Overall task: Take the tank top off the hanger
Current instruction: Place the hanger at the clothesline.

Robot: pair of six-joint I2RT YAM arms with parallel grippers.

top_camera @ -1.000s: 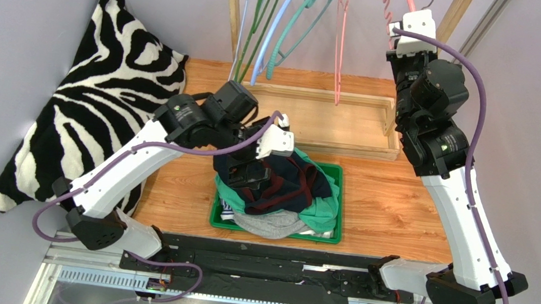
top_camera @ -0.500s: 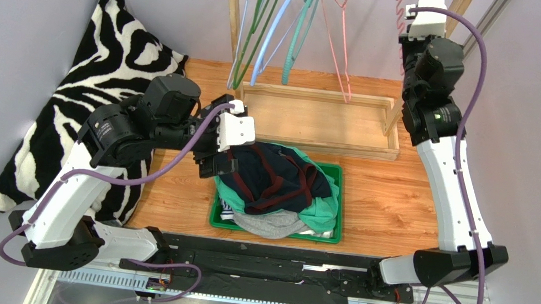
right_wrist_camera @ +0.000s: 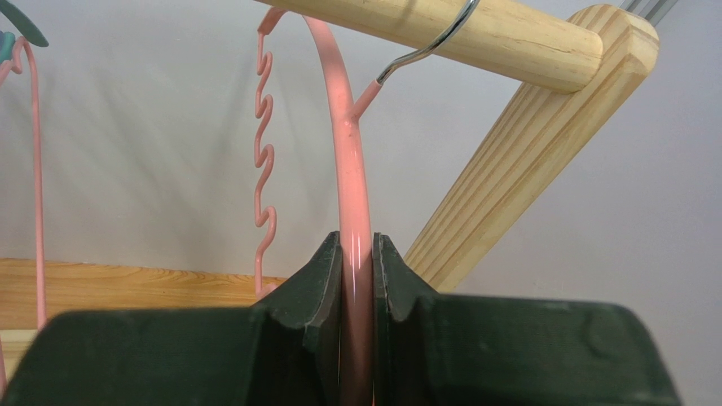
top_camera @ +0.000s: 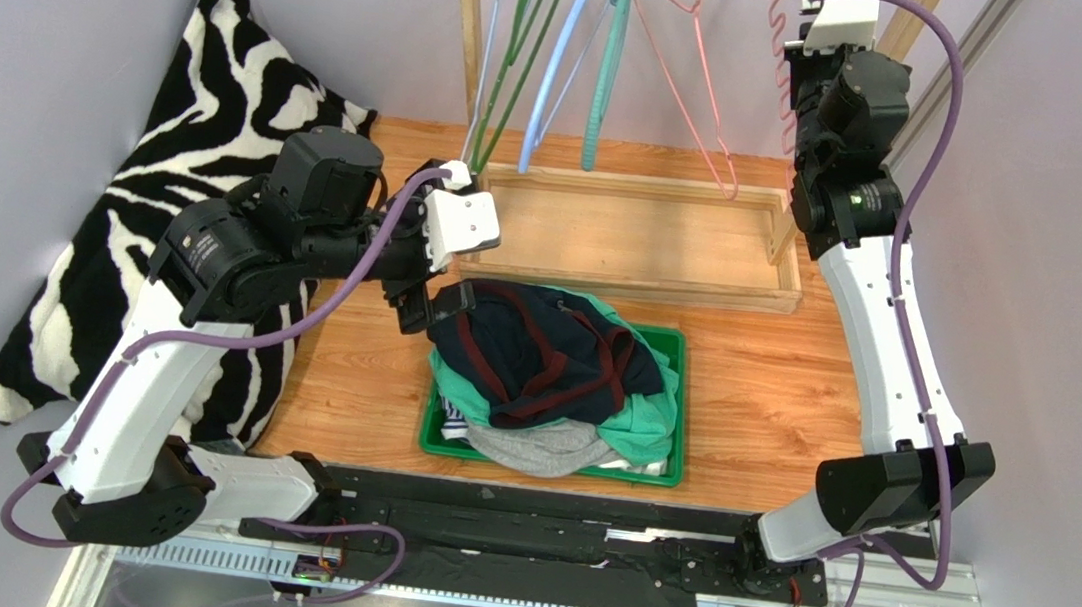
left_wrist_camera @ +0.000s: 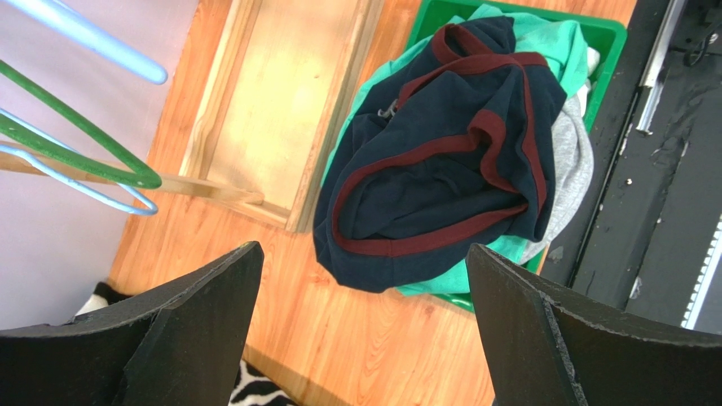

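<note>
Left arm: has pulled back leftward off the clothes pile over the last second; right arm has stretched taller toward the rack.
Desk: bare wood right of the bin, and a narrower strip left of it before the zebra cloth.
Wooden tray: just behind the bin, nothing in it; its front rail limits any push away from the arms.
Green bin: heaped with garments, tank top uppermost.
Tank top: navy with maroon trim, crumpled on the pile, off any hanger. Long axis roughly across the bin, side to side. Its left hem spills over the bin's left rim toward the desk.
Pink hanger: bare, hook over the rod at the rack's right end.
Left hand: spread wide, holding nothing, hovering above the bin's left edge. The tank top lies just right of it and below; the wrist view frames it between the fingers.
Right hand: pinched tight on the pink hanger's arm just under the hook, well apart from the garment.
Nearer arm: left, by far.
Judgement: removal looks done; what remains is letting go of the hanger.
</note>
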